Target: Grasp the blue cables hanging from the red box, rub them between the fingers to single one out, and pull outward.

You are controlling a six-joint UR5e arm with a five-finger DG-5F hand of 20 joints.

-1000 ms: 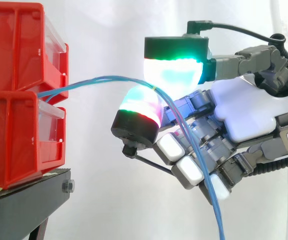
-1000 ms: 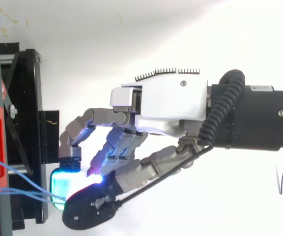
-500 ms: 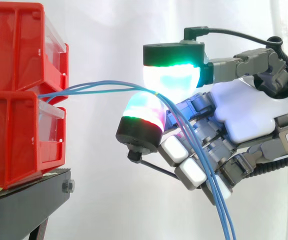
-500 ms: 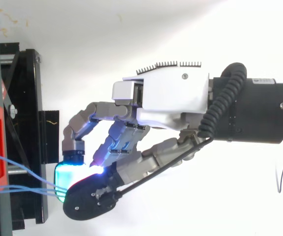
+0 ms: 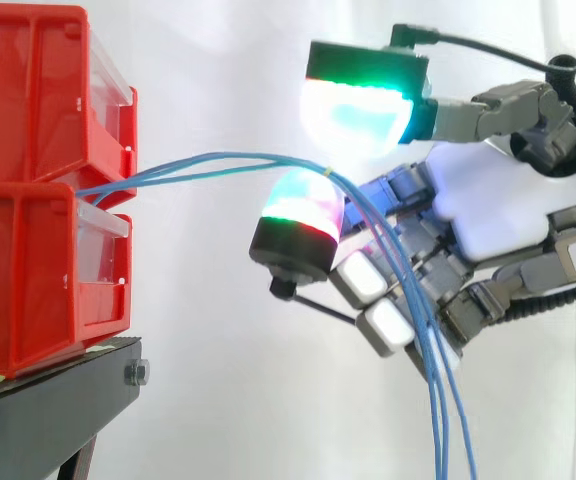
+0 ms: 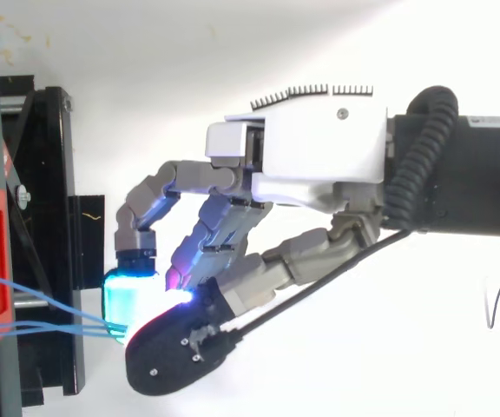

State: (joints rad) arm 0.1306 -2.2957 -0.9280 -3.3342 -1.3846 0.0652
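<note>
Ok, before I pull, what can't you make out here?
- Where the blue cables start inside the red box: side view, the box wall hides it.
- Cables' free ends: side view, cut off at the bottom edge.
- Where the hand meets the cables: top view, its own fingertips and their glow cover it.

Markings: none legible. No readable text, label, number or sign on red bins [image 5: 28, 190], black stand [image 5: 48, 400], blue cables [image 5: 248, 156] or hand [image 5: 508, 210].
</note>
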